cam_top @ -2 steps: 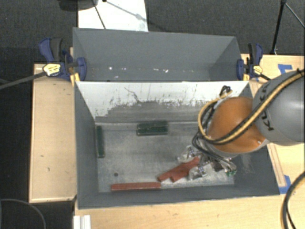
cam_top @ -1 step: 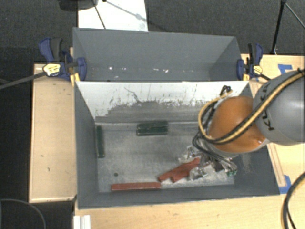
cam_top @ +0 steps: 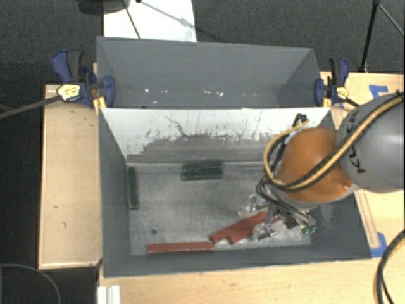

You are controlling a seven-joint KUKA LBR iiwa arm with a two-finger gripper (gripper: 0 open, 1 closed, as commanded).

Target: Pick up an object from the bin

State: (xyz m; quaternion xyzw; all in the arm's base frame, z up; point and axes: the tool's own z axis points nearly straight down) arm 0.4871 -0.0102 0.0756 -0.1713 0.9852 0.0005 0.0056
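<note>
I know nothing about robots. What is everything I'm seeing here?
Bin: one, grey metal, centre.
Short block: one, dark green, floor by the back wall.
Thin bar: one, dark green, along the left wall.
Long strip: one, reddish brown, flat along the front.
Chunky piece: one, reddish brown, front right of the floor.
Arm: one, grey, entering from the right.
Wrist cover: one, orange, cables looped round it.
Pincer: one, metallic, low at the chunky piece's right end.
</note>
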